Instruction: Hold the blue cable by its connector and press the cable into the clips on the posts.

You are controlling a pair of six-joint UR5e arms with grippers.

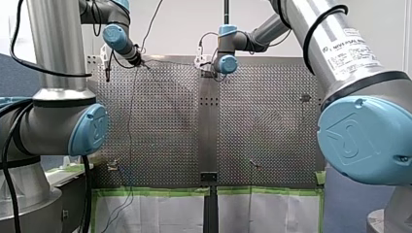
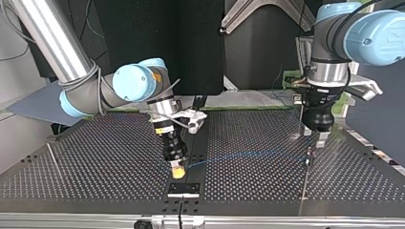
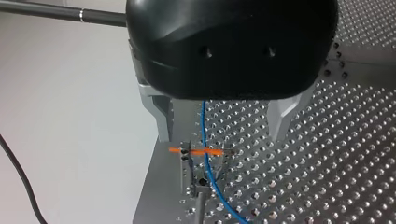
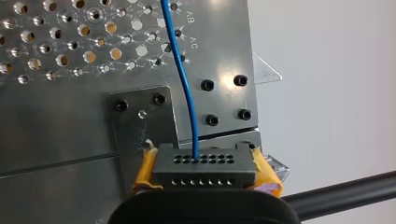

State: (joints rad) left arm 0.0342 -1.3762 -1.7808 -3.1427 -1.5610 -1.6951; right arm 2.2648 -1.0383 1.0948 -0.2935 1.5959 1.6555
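blue cable (image 4: 184, 84) looks thin, limp, light; right gripper (image 4: 204, 169) clamps its rigid connector (image 4: 204, 162), the best hold. left gripper (image 3: 219, 126) gapes over the clip (image 3: 198, 152), top view's 3 o'clock.

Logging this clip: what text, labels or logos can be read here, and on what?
"AB", "AC": marked on the perforated table beside the hole rows, near the blue cable.
White label on my right arm: print too small to read.
Blue joint cap: embossed logo, no legible words.
Connector in my right gripper: no marking seen.
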